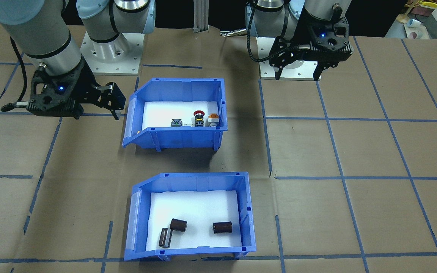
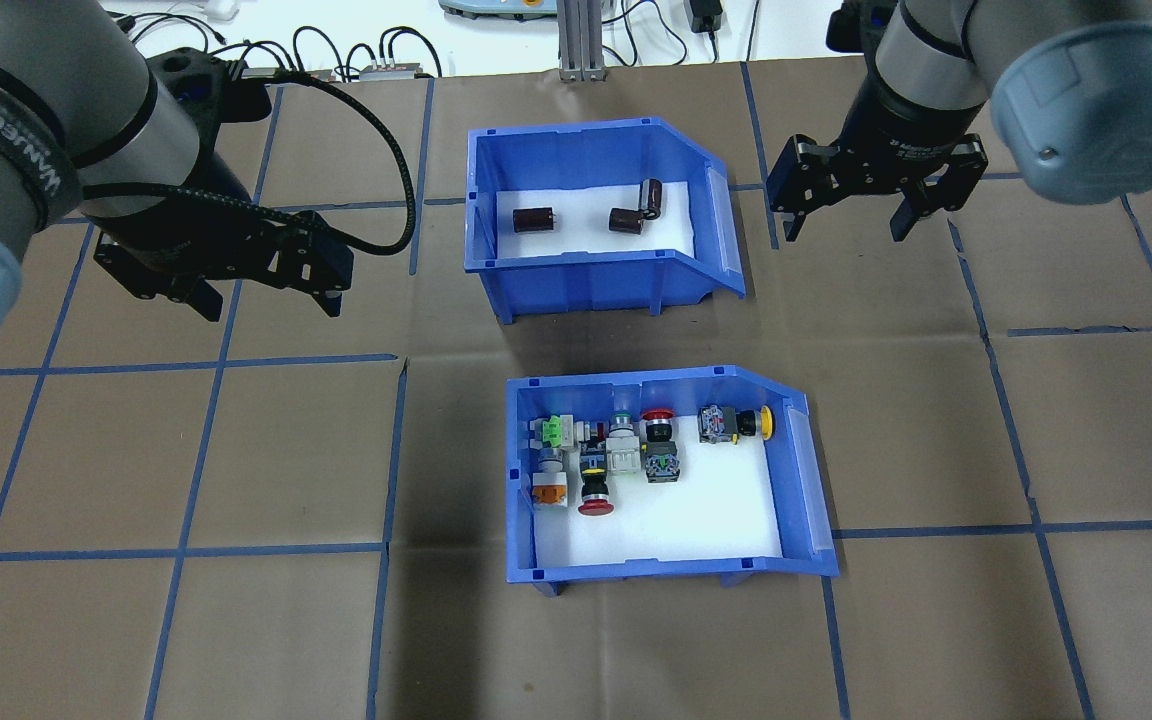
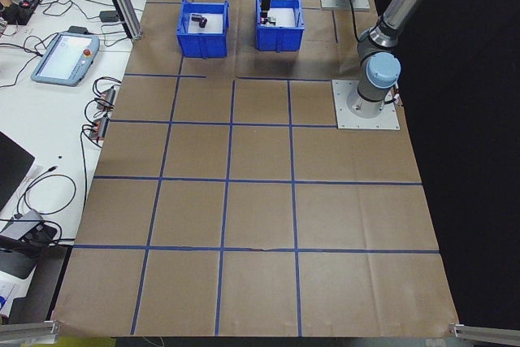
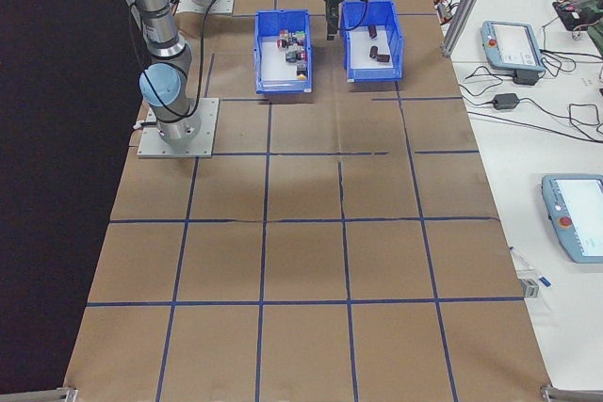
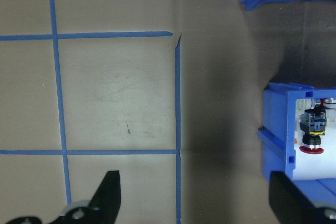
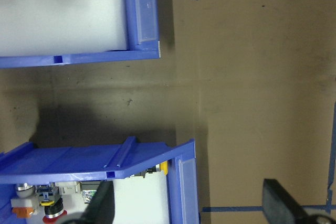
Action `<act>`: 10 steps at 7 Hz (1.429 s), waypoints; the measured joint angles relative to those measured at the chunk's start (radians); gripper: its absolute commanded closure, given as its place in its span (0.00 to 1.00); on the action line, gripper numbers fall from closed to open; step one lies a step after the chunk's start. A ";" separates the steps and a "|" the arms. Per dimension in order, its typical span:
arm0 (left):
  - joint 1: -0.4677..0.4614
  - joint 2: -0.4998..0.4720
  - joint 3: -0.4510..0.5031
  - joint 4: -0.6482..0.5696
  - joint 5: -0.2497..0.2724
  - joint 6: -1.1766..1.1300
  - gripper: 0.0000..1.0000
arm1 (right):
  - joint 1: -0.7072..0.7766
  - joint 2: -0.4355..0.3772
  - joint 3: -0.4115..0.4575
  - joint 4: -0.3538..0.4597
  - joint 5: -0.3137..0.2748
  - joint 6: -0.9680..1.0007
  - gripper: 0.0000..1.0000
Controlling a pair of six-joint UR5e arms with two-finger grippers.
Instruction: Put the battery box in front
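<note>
The battery box [image 2: 586, 282] is a blue bin with a white liner, and three dark cylinders [image 2: 536, 219] lie in it. It sits on the far side of the table from the robot, beyond the switch bin [image 2: 656, 385]. In the front-facing view the battery box [image 1: 188, 182] is nearest the camera. My left gripper [image 2: 269, 305] hovers open to the left of the box, apart from it. At the box's right, my right gripper [image 2: 846, 233] also hangs open and holds nothing. The right wrist view shows the battery box's [image 6: 79, 59] open end above the open right gripper [image 6: 189, 208].
The blue bin of colourful push-button switches [image 1: 176, 132] stands between the battery box and the robot bases. Brown paper with blue tape lines [image 2: 186, 365] covers the table. Cables and devices [image 2: 356, 60] lie along the far edge.
</note>
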 measured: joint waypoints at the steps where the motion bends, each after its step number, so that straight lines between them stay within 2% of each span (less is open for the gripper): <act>1: 0.000 0.000 -0.001 0.002 0.000 -0.001 0.01 | -0.017 -0.006 -0.002 0.009 -0.014 0.033 0.00; 5: 0.000 -0.001 -0.001 0.003 0.001 -0.001 0.01 | -0.024 -0.078 0.030 0.021 -0.040 0.136 0.00; 10: 0.000 -0.001 -0.002 0.012 0.001 0.007 0.01 | -0.024 -0.110 0.050 0.021 -0.056 0.035 0.00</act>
